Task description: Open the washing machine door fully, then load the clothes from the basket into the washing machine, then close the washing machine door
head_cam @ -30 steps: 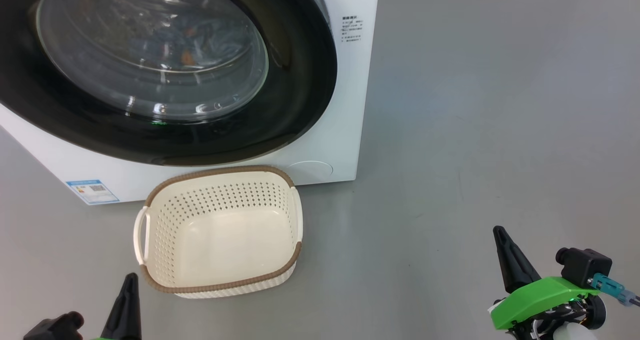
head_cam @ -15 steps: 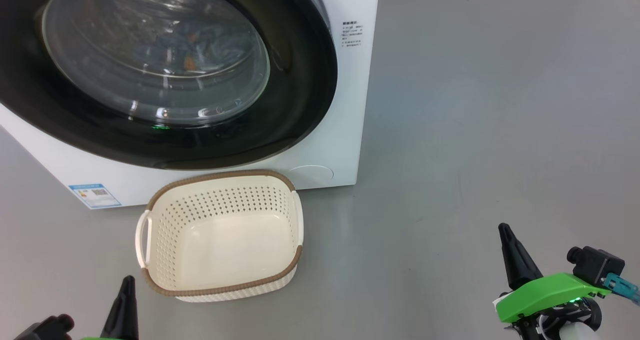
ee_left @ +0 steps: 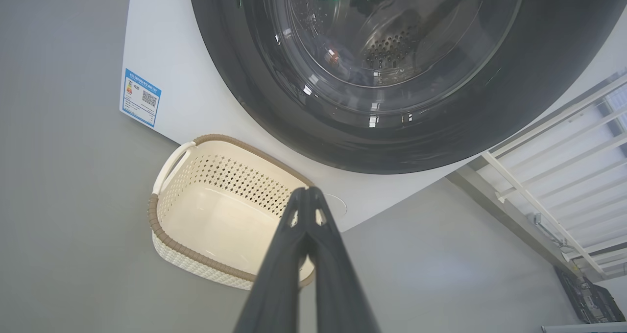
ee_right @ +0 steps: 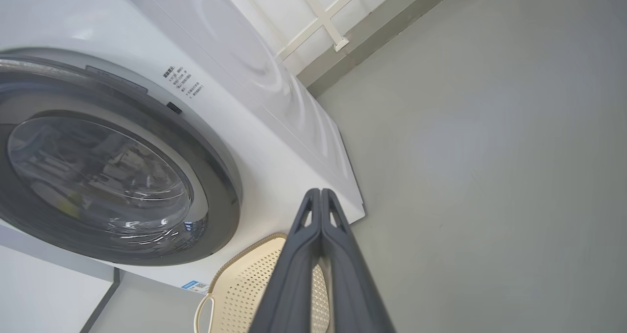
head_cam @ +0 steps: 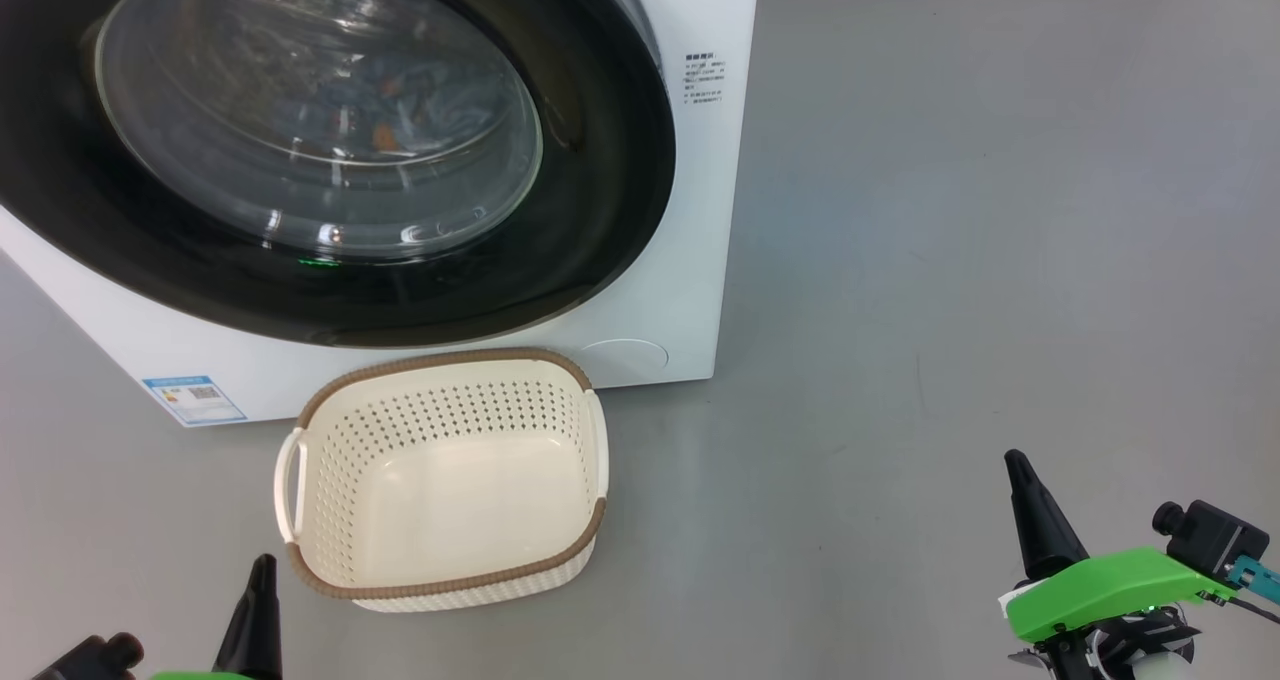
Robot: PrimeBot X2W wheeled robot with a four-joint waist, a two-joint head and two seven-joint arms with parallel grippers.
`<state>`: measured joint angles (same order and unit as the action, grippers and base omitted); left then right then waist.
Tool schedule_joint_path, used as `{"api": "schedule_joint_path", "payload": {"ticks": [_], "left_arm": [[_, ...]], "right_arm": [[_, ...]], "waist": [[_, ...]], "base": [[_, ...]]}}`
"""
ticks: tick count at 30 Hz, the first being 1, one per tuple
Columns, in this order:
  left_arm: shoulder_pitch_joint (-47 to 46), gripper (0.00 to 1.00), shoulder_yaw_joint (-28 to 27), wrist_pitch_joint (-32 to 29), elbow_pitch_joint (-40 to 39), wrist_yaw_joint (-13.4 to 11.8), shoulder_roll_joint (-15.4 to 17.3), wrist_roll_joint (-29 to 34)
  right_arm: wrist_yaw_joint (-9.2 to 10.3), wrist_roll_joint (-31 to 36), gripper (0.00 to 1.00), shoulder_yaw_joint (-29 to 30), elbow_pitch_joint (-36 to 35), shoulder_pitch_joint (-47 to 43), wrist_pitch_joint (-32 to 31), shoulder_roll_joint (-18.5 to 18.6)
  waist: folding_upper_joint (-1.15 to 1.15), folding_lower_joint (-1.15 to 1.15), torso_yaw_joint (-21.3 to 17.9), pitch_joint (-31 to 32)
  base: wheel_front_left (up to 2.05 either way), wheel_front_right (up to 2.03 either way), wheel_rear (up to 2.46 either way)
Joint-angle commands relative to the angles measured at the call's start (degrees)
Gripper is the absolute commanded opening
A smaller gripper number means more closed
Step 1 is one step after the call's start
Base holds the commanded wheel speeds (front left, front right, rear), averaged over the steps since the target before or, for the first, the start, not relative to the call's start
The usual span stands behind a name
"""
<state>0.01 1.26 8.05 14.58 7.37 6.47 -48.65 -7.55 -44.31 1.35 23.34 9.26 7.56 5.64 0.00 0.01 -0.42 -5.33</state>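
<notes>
While door (head_cam: 600, 190) sits shut | left wrist: drum (ee_left: 387, 54) | right wrist: flank (ee_right: 254, 78)

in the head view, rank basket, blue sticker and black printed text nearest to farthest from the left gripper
1. basket, just right of the left gripper.
2. blue sticker, lower left of the washing machine.
3. black printed text, its upper right.
</notes>
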Motion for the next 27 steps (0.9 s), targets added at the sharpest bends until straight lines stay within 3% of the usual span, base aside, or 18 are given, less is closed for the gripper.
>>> {"api": "schedule_joint_path", "payload": {"ticks": [1, 27], "left_arm": [[-2.0, 0.00, -1.3, -0.3, -1.1, 0.0, 0.9, -1.5], [-3.3, 0.00, -3.0, -4.5, -0.9, 0.1, -0.2, -15.4]], "right_arm": [[0.02, -1.9, 0.00, 0.3, -1.8, 0.3, -0.4, 0.2], [0.04, -16.7, 0.00, 1.9, -4.2, -0.8, -4.8, -0.7]], "waist": [[0.00, -0.01, 0.0, 0.1], [0.00, -0.01, 0.1, 1.7]], "base": [[0.00, 0.00, 0.00], [0.00, 0.00, 0.00]]}}
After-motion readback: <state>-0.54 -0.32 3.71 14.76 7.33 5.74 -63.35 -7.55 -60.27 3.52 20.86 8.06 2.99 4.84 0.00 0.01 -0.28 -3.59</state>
